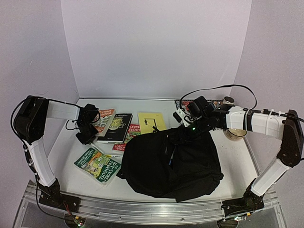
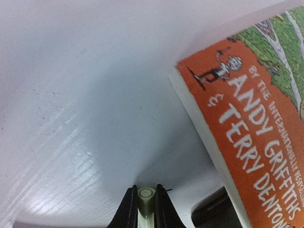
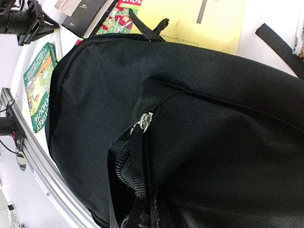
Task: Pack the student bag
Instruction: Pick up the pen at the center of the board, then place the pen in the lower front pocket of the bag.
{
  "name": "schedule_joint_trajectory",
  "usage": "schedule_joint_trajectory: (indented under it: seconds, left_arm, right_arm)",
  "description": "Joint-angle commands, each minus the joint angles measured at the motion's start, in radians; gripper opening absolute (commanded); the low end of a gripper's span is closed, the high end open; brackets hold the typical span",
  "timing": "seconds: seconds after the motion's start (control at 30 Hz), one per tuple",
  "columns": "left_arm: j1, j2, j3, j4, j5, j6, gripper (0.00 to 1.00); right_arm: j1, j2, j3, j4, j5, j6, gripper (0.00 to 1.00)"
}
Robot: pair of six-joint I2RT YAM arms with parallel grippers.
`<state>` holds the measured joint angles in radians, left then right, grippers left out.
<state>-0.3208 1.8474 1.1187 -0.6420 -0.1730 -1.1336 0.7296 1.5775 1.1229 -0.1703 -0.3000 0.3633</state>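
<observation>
White tabletop (image 1: pixel 237 161): the student bag (image 1: pixel 171 166) lies at five o'clock, right gripper (image 3: pixel 145 216) pinching its zipper edge, best lifted high to gape the mouth. Left gripper (image 2: pixel 146 194), fingers pressed together, hovers at ten o'clock beside an orange book (image 2: pixel 247 142).

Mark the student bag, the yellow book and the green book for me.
student bag (image 1: pixel 173 166): top external view, middle of its black fabric front.
yellow book (image 1: pixel 152 122): top external view, centre of its cover.
green book (image 1: pixel 97 164): top external view, centre of its cover.
</observation>
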Motion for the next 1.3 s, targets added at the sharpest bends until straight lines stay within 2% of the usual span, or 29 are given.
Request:
schedule_joint_trajectory:
  seconds: [0.0,0.23,0.4,0.57,0.87,1.1,1.27]
  left_arm:
    - [-0.005,-0.094,0.032,0.057,0.041,-0.005,0.00]
    - [-0.005,-0.232,0.029,0.071,0.040,-0.005,0.00]
    - [-0.027,-0.318,-0.009,0.136,0.106,0.022,0.00]
    - [-0.133,-0.382,-0.065,0.259,0.158,0.016,0.00]
    - [-0.326,-0.458,-0.111,0.423,0.121,-0.047,0.00]
    - [-0.459,-0.391,-0.091,0.533,0.080,-0.096,0.00]
    - [-0.550,-0.334,-0.058,0.584,-0.016,-0.113,0.00]
  right_arm:
    - [0.011,-0.051,-0.006,0.014,-0.022,-0.010,0.00]
    - [0.011,-0.054,-0.004,0.014,-0.014,-0.009,0.00]
    - [0.011,-0.054,0.002,0.016,-0.013,-0.006,0.00]
    - [0.011,-0.052,0.012,0.015,-0.013,-0.002,0.00]
    - [0.011,-0.060,0.018,0.024,-0.017,0.015,0.00]
    - [0.011,-0.050,0.030,0.037,-0.029,0.026,0.00]
    - [0.011,-0.052,0.031,0.047,-0.034,0.037,0.00]
